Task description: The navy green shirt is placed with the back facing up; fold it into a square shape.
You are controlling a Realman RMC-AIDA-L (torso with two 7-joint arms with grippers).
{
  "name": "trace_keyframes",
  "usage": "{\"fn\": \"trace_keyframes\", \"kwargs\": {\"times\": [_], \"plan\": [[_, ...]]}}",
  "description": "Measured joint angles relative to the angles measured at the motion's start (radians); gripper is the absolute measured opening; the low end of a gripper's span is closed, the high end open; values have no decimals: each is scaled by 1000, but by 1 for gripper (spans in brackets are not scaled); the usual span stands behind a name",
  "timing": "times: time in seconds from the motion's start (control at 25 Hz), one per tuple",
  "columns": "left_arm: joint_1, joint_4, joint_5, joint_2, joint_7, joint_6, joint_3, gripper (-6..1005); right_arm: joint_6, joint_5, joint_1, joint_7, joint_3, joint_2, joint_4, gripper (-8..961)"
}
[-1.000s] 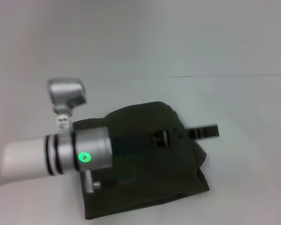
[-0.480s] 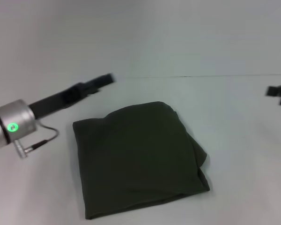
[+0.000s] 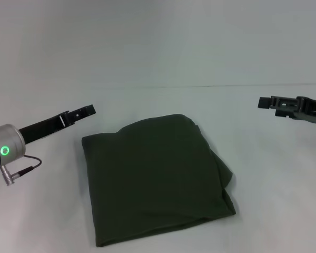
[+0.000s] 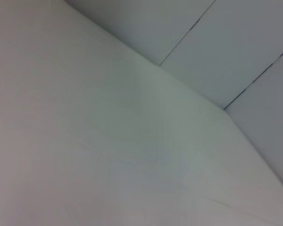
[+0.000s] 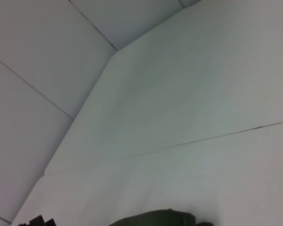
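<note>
Shirt (image 3: 155, 179), navy green, folded into a rough square mid-counter (image 3: 274, 174), right edge rumpled and layered. Left end effector (image 3: 84, 111) off its left corner, right end effector (image 3: 266, 102) well apart and open; spread of the left one impossible to tell. Bare counter on all sides.

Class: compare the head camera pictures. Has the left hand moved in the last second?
Yes. The left hand was over the shirt; it is now off the shirt's left edge, above the bare table.
</note>
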Motion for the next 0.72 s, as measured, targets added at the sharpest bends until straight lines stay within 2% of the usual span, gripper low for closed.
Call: {"fn": "trace_keyframes", "kwargs": {"times": [0.28,0.4,0.72], "plan": [[-13,2,100,1,-30,-36,12,864,15,3,3,7,8,1,0,918],[-25,3,159,-8,-45,-64,15,863,18,3,3,9,9,0,0,917],[-33,-3,203,-12,-55,-94,15,862,40,3,4,15,10,0,0,917]]}}
